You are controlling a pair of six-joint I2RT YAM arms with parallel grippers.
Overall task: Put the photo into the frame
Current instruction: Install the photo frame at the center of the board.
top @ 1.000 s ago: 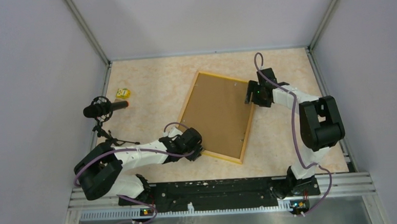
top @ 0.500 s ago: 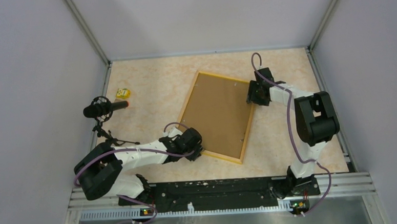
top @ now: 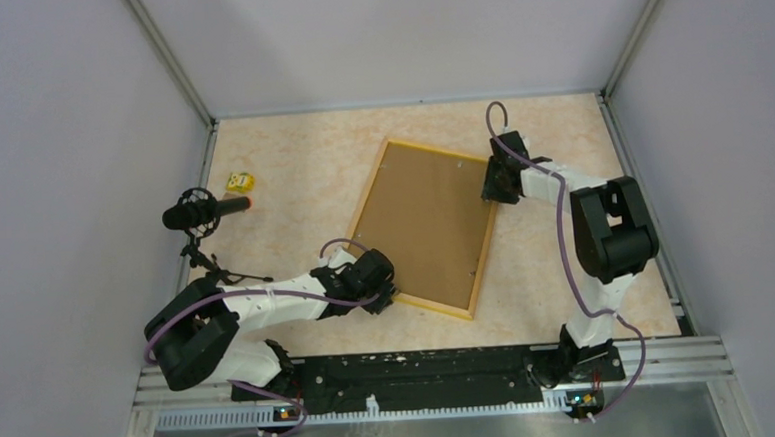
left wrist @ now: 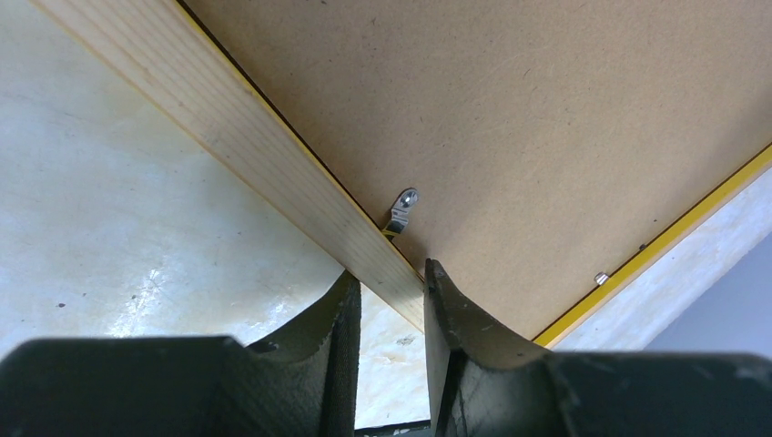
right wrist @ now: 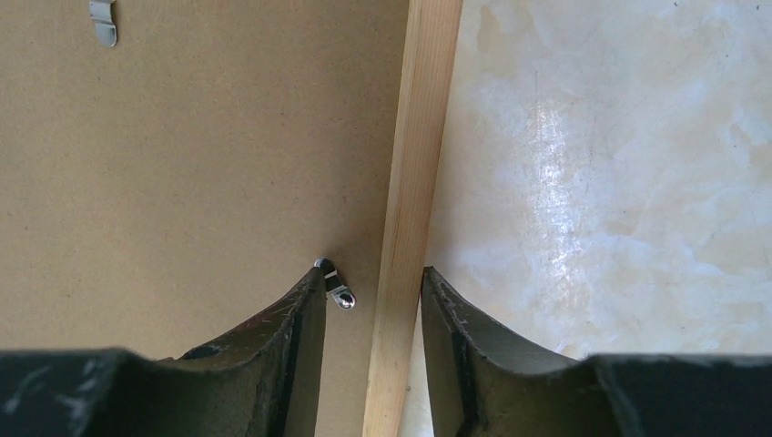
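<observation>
Now the frame (top: 370,184) lies face down and askew in the middle of the counter (top: 292,183). Its brown backing board (top: 426,226) fills the opening. The photo shows in none of the views, so I cannot tell whether it sits under the board.

The left gripper (left wrist: 387,282) is clamped on the wooden rail at the frame's near left corner, a finger pressed to each side. The right gripper (right wrist: 371,273) straddles the rail at the far right corner, partly open. Its outer finger sits at the wood, while a gap shows between the inner finger and the rail, so it has no hold yet.

The step in hand looks like securing a second grip so that the frame can be lifted or steadied from two opposite corners. The inner finger's tip is right at a small metal clip (right wrist: 339,293) on the board. The closing should bring that finger onto wood rather than the clip, or the grip may skate or bend it. A slight shift along the rail away from the clip would help. Once both hold, any lift should be level and together, because a thin frame gripped at diagonal corners twists easily.
</observation>
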